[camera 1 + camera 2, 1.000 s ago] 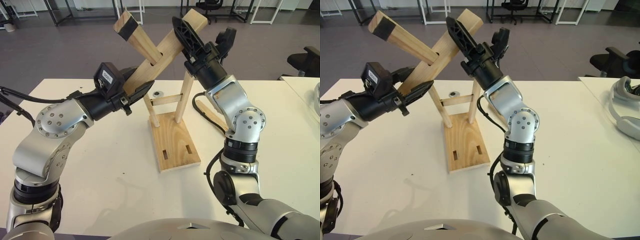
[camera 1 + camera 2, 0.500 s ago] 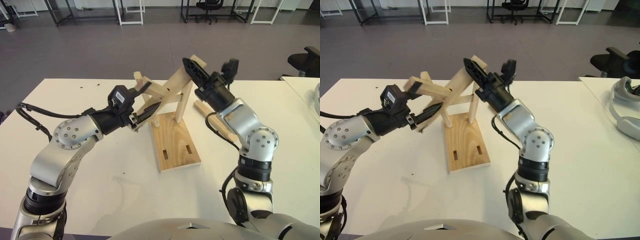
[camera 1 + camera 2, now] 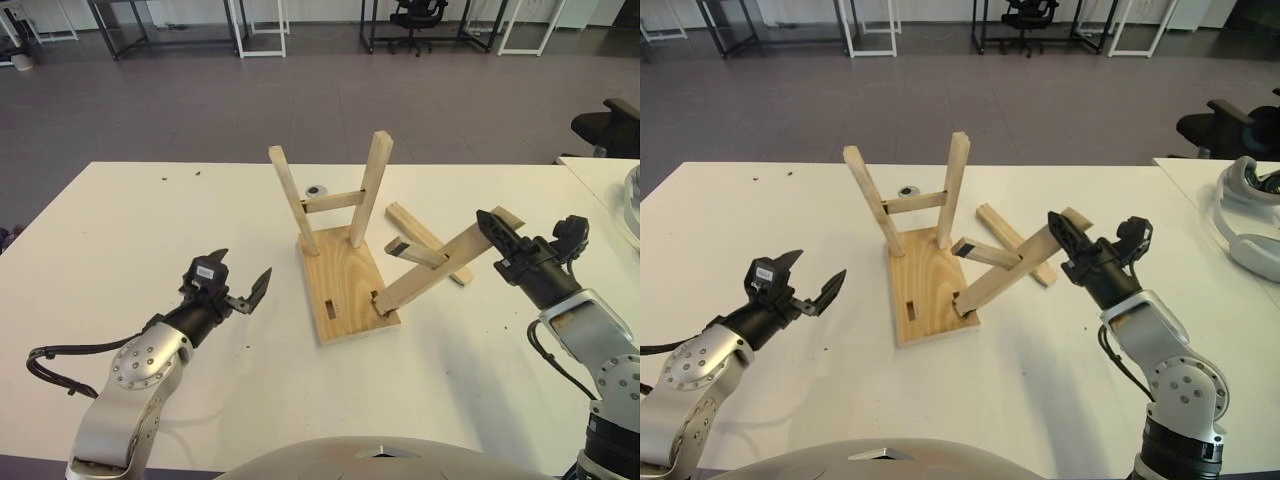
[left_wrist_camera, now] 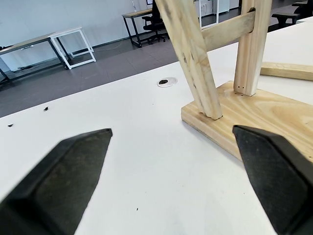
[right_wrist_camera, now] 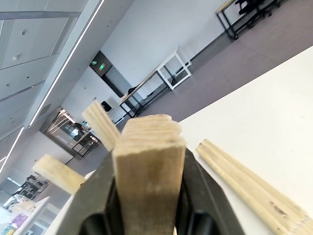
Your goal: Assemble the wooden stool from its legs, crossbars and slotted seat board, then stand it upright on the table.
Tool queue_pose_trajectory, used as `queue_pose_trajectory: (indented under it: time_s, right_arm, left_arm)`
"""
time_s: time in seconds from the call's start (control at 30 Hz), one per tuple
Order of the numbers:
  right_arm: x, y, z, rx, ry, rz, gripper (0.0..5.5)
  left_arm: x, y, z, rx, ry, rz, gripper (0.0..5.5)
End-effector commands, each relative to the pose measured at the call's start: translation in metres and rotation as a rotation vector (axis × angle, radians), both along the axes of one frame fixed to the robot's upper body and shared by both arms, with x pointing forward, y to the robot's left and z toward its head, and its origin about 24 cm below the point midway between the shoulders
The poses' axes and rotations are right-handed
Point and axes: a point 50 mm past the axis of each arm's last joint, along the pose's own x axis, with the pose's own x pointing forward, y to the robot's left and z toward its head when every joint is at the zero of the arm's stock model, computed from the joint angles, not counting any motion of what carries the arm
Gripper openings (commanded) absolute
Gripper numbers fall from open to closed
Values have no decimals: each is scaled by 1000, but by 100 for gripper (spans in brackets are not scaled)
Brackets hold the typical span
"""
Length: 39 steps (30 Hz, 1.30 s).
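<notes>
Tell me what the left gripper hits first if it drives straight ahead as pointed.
Probably the upright leg nearest it, where it stands in the seat board's far corner. The open left gripper aims there across the table. Depth is uncertain.

Spread fingers (image 4: pixel 63 176) before seat board (image 4: pixel 264 115), legs (image 4: pixel 193 58)

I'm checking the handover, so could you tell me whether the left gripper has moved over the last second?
Yes. The left gripper has let go of the leg pair and dropped low towards the table, open, left of the seat board.
</notes>
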Motion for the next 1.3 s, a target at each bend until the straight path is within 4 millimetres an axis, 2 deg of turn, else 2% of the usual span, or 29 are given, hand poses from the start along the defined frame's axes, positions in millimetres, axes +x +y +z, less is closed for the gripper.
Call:
queue_pose_trajectory:
  time_s: [0.03, 0.27, 0.4, 0.53, 0.6, 0.7, 0.8, 0.93, 1.0, 1.17, 1.3]
  right_arm:
    - [-1, -2, -14, -49, 53, -97, 103]
    - [4, 17, -10, 35, 2, -65, 103]
    - [9, 26, -13, -193, 13, 0, 103]
    - [6, 16, -16, -298, 42, -64, 106]
    - [8, 13, -8, -342, 39, -102, 109]
    - [18, 30, 4, -457, -16, -45, 109]
    - [19, 39, -6, -596, 22, 5, 109]
    - [13, 46, -41, -669, 160, 92, 109]
    - [11, 48, -49, -679, 177, 111, 109]
    - [20, 51, -26, -631, 33, 82, 109]
    - [27, 57, -1, -572, -117, 62, 109]
  left_arm:
    - [1, -2, -3, -3, -7, 7, 455]
    - [2, -4, -8, -36, 6, 15, 455]
    - [4, -6, -12, -42, 15, 8, 455]
    - [4, -4, -13, -39, 17, 12, 455]
    - [3, -3, -13, -33, 18, 15, 455]
    - [3, -5, -15, -30, 19, 20, 455]
    - [5, -7, -15, -25, 16, 6, 455]
    - [9, -5, -16, -15, 16, -4, 455]
    - [10, -6, -15, -10, 16, -14, 455]
    - [11, -6, -16, 0, 17, -17, 455]
    - [15, -6, -15, 2, 10, -24, 455]
